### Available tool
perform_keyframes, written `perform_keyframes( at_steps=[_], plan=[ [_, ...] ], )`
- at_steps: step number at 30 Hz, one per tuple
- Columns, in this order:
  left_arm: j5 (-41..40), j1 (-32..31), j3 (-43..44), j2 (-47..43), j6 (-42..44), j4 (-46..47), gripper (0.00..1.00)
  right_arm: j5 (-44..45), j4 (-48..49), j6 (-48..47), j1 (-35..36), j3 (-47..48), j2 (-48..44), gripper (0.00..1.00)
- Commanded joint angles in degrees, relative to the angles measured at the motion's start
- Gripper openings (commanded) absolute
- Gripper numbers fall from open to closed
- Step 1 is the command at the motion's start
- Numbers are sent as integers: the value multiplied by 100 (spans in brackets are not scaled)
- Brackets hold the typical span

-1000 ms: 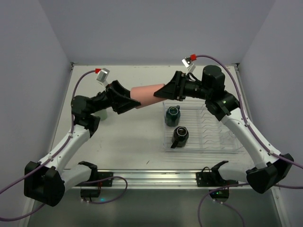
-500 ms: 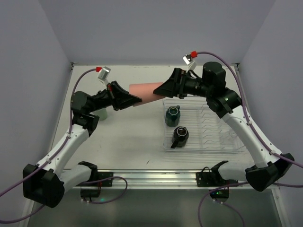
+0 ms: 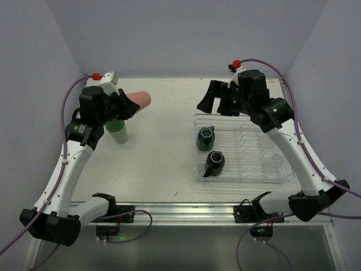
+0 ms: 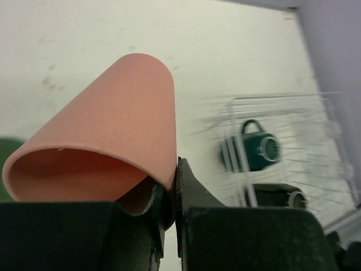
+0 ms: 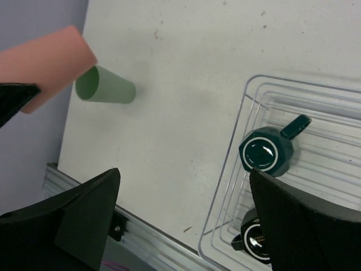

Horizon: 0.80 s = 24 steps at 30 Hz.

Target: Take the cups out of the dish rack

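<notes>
Pale walls enclose a white worktop (image 3: 163, 152). At the upper left of the top view, the left end effector (image 3: 127, 106) is clenched on the pink tumbler (image 3: 141, 100). In the left wrist view the wall of the tumbler is pinched close to its rim, one finger inside and one outside. This grip is judged to be chosen because the wall is thin.

The tumbler is carried on its side in the air, its closed end toward the middle of the frame. Just below it in the frame, the pale green tumbler (image 3: 118, 131) stands on the worktop. This corner is probably where the unloaded cups are collected.

At the upper right, the right end effector (image 3: 213, 103) is released and holds nothing. It is held above the far left corner of the dish rack (image 3: 242, 178), presumably so that a next cup can be taken. In the left part of the rack, the dark teal mug (image 3: 205, 137) and the black mug (image 3: 215, 162) are not yet unloaded.
</notes>
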Motion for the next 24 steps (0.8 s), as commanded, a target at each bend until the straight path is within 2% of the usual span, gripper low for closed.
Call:
perform_keyframes(
  at_steps=[1, 7, 13, 24],
  plan=[
    [-2382, 52, 408, 161, 609, -1711, 0, 480, -454, -237, -16, 53, 186, 99],
    [-3226, 52, 619, 240, 635, -2045, 0, 445, -349, -272, -8, -193, 221, 99],
    [-3631, 52, 725, 389, 732, -2273, 0, 550, -419, -360, -8, -229, 204, 99],
    [-3316, 43, 787, 653, 881, -2450, 0, 585, -401, -395, -8, -290, 230, 99]
  ],
)
